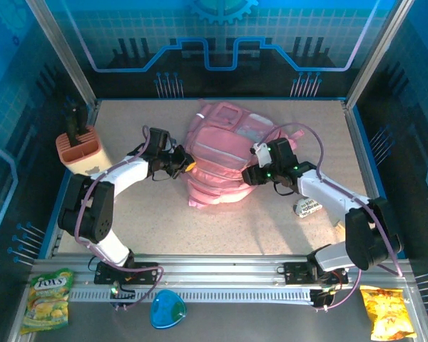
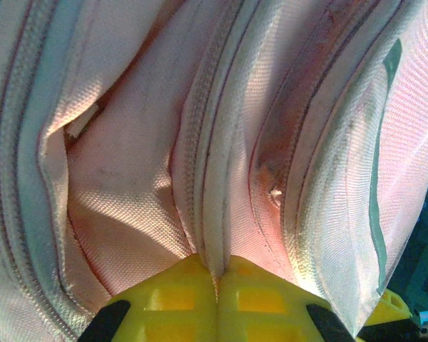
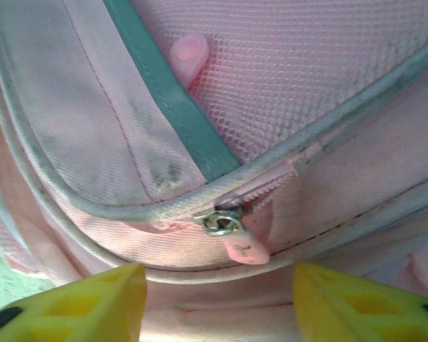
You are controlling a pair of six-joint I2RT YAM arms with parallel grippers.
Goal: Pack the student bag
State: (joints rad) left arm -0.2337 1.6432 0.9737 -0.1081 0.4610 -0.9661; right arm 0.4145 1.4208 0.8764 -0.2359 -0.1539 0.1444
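Backpack check, overhead first: pink backpack lies flat mid-table toward the back, one arm on each side. left gripper is at its left edge, right gripper at its right edge. Pen pot stands well apart at far left, and a snack packet lies on the near rail. Packing doesn't look started; my read is they're on opening a zip

Left wrist cam: yellow fingers are pressed together and a zip seam of the bag runs straight into the join, so it's clamped on a fold of fabric. Reads as the anchor hand

Right wrist cam: finger pads are apart, gripping nothing. Zip slider with its pink pull tab hangs between them, just ahead, untouched. Zip looks partly open at this end

To do it well, I'd say:
- ease right forward until the tab is fully between the pads, then close on the tab, not the metal slider
- tab is small and floppy, so a shallow pinch will likely slip
- pull along the zip line, not up off the table
- left holds its fold so the fabric is taut against the pull, otherwise the whole bag drags
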